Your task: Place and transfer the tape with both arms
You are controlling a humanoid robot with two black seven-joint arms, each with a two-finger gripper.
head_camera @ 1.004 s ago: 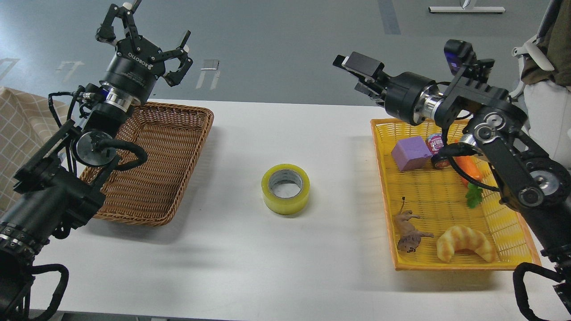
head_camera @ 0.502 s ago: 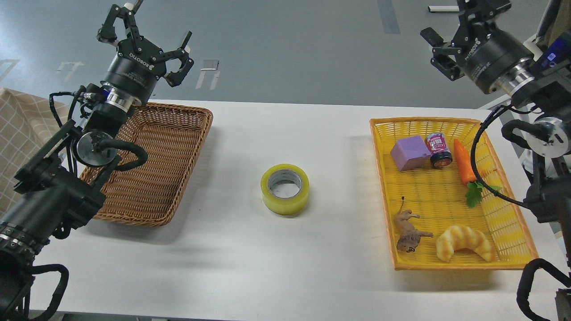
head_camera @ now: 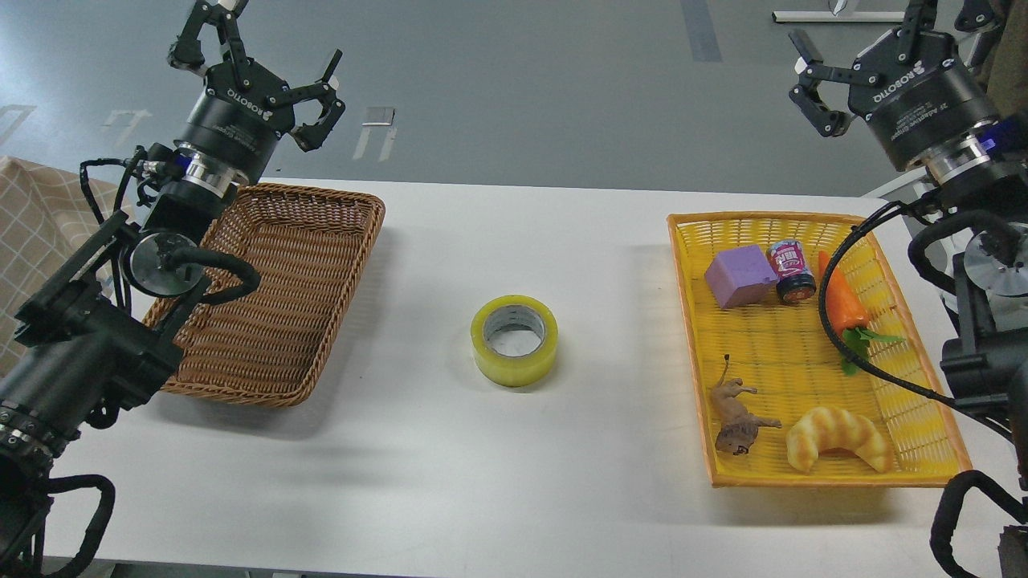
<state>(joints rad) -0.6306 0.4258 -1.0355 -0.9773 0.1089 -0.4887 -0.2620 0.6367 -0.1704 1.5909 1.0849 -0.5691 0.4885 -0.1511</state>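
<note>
The tape, a yellowish roll with a grey-white core, lies flat on the white table at its middle, hole facing up. My left gripper is raised above the back left corner of the brown basket, fingers spread open and empty, far left of the tape. My right gripper is raised above the back right of the table, behind the yellow tray, fingers spread open and empty. Nothing touches the tape.
A brown wicker basket stands at the left. A yellow tray at the right holds a purple block, a small can, a carrot, a toy lion and a croissant.
My right arm has swung up and to the right, off the yellow tray, and its gripper now points up at the back right. My left gripper rose slightly. The tape has not moved.
</note>
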